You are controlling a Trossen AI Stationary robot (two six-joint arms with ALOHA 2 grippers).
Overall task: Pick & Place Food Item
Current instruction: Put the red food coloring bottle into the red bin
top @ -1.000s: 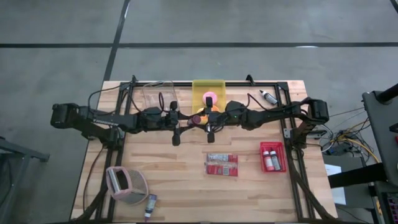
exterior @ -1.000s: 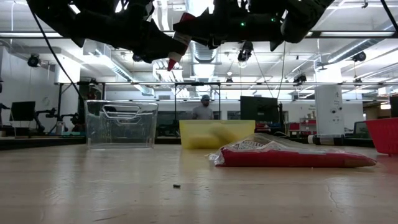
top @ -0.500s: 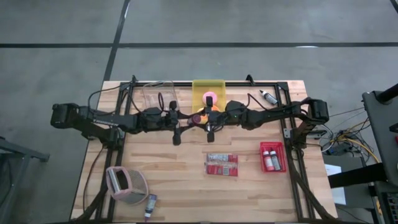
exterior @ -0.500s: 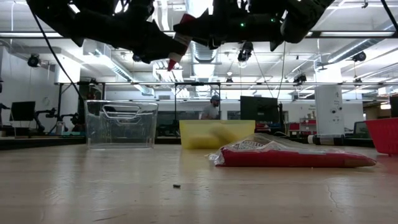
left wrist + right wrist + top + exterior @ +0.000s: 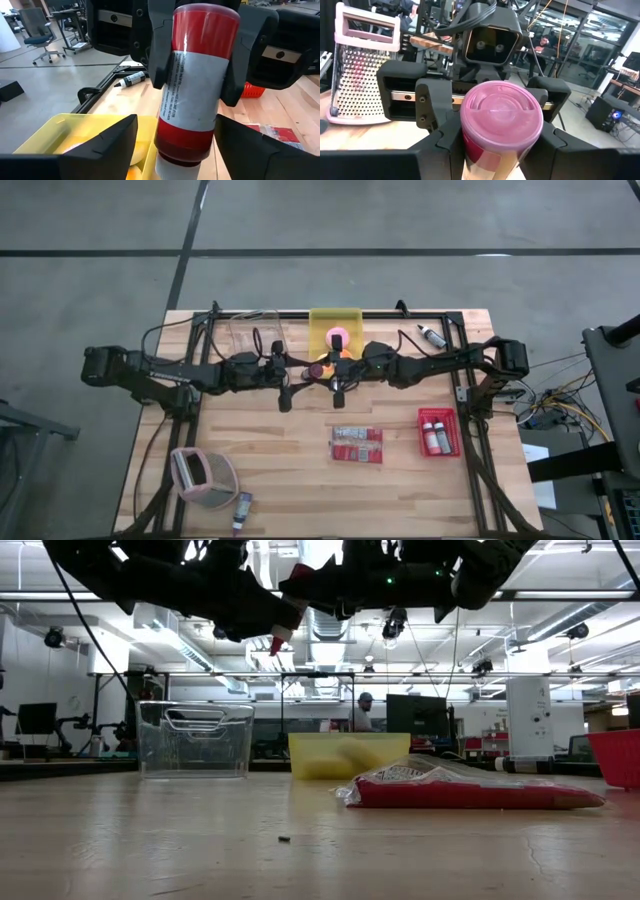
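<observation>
Red sauce bottle (image 5: 192, 82) held high over table centre, just in front of the yellow bin (image 5: 336, 328) — right gripper (image 5: 322, 368) pinching its body. Left gripper (image 5: 298, 376) at bottle's cap end w/ fingers (image 5: 105, 145) spread either side, not gripping. Food packet (image 5: 357, 445) lies nearer the front; red tray (image 5: 438, 432) to the right.

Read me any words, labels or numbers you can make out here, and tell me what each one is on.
None can be read.
Red bottle: vertical print on its white label, too small to read.
Red packet: white mark near its top, too blurred to read.
Packets on the table: pale labels, too small to read.
</observation>
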